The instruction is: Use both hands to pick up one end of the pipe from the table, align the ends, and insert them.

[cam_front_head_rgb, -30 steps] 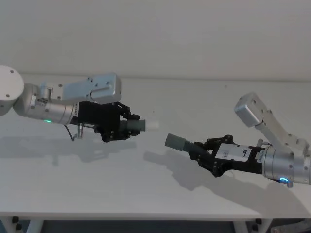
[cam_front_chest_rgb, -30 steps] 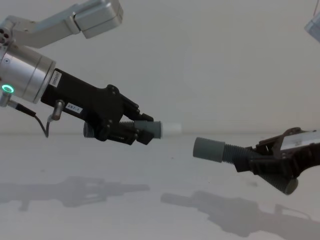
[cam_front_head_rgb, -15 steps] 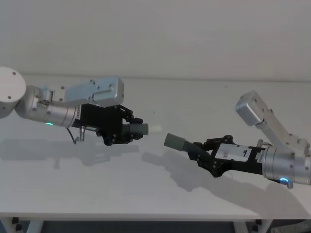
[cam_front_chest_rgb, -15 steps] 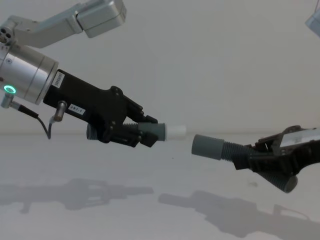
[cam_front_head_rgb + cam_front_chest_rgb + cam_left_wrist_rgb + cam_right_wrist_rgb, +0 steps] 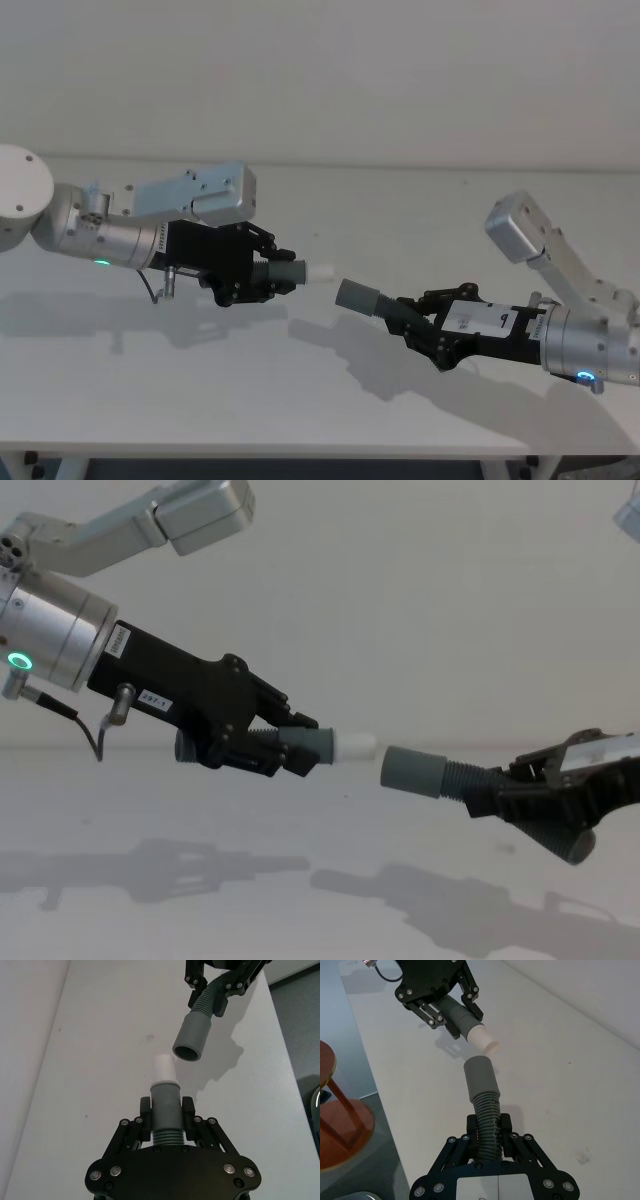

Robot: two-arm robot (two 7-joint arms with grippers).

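Note:
Both pipe pieces hang in the air above the table point(image 5: 300, 400). My left gripper point(image 5: 268, 276) point(image 5: 290, 752) point(image 5: 167, 1112) is shut on the grey piece with the whitish tip point(image 5: 321, 271) point(image 5: 356, 746) point(image 5: 162, 1068) point(image 5: 483, 1040). My right gripper point(image 5: 412, 316) point(image 5: 500, 795) point(image 5: 487, 1127) is shut on the ribbed grey piece, whose wide socket mouth point(image 5: 352, 296) point(image 5: 408, 771) point(image 5: 190, 1036) point(image 5: 479, 1074) faces the tip. A small gap separates tip and socket. In the head view the socket sits slightly lower than the tip.
The table's front edge point(image 5: 300, 450) runs along the bottom of the head view. A plain pale wall point(image 5: 320, 80) stands behind. Beside the table, low down, a reddish-brown round stool point(image 5: 340, 1120) appears in the right wrist view.
My left gripper has carried the whitish tip rightward and slightly down toward the socket. The right gripper edged its socket a little left. The gap between the ends has narrowed.

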